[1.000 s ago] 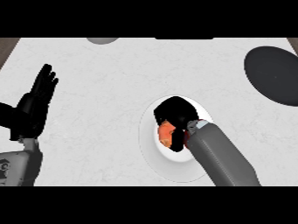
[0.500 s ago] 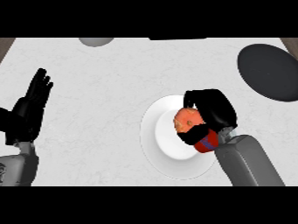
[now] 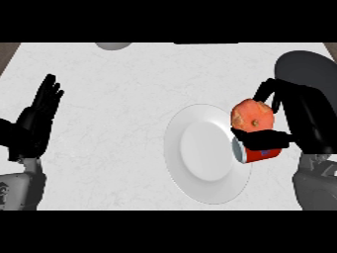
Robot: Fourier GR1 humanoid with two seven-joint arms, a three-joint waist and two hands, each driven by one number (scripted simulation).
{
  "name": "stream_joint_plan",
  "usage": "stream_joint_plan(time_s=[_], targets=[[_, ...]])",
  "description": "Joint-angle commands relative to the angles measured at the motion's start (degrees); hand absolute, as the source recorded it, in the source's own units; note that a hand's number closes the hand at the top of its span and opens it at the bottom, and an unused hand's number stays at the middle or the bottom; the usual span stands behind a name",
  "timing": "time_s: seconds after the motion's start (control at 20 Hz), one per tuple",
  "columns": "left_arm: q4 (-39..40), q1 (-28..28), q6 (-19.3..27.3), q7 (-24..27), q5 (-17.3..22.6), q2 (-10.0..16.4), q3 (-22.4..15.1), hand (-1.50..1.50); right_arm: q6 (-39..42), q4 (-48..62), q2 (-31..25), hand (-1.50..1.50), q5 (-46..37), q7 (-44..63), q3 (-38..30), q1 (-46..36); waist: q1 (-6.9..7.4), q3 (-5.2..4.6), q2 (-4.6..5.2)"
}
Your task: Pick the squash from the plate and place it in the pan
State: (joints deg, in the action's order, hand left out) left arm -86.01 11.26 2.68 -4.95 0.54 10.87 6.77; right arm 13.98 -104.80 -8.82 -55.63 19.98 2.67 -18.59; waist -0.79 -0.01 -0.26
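My right hand [image 3: 313, 123] holds the orange squash [image 3: 253, 114] with fingers and thumb curled round it, lifted over the right rim of the white plate [image 3: 200, 153]. A red can shows below my thumb. The dark round pan [image 3: 313, 74] lies just behind the right hand, at the counter's far right. At the left, my left hand [image 3: 31, 123] rests open with fingers pointing up, well away from the plate.
A grey rounded object [image 3: 113, 45] sits at the counter's far edge, left of centre. A dark strip [image 3: 204, 43] lies along the far edge in the middle. The wooden floor shows past the counter's left and right edges.
My right hand has closed on the squash, lifted it off the plate's middle and carried it right toward the pan. The left hand stayed still.
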Motion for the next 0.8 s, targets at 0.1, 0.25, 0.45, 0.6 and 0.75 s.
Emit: stream_joint_plan(time_s=[0.1,0.25,0.45,0.6,0.75], targets=[[1.4,1.5,0.4,1.0,-0.5,-1.4,-0.9,0.0,-2.8,6.2,-2.2,1.5,9.1,-2.1,-14.3,-7.1,0.91,0.02,0.41],[1.8,0.2,-0.9,2.2,-0.1,-0.1,0.1,0.0,-4.9,11.5,-3.0,1.5,15.1,-5.2,-20.5,-8.1,1.12,0.03,0.44],[2.6,2.5,1.7,1.0,-2.3,-1.6,-1.2,0.0,-7.2,26.1,-11.3,1.5,16.6,-13.9,-26.2,-12.6,1.29,0.04,0.56],[3.4,4.5,-0.2,0.6,-0.8,-1.2,-1.2,0.0,-12.3,40.1,-16.1,1.5,14.5,-22.3,-28.9,-14.5,2.22,0.12,1.09],[3.2,4.1,2.1,1.1,-2.5,-3.5,-2.6,0.0,-16.6,51.6,-19.6,1.5,14.0,-28.4,-30.7,-18.1,2.61,0.14,1.14]])
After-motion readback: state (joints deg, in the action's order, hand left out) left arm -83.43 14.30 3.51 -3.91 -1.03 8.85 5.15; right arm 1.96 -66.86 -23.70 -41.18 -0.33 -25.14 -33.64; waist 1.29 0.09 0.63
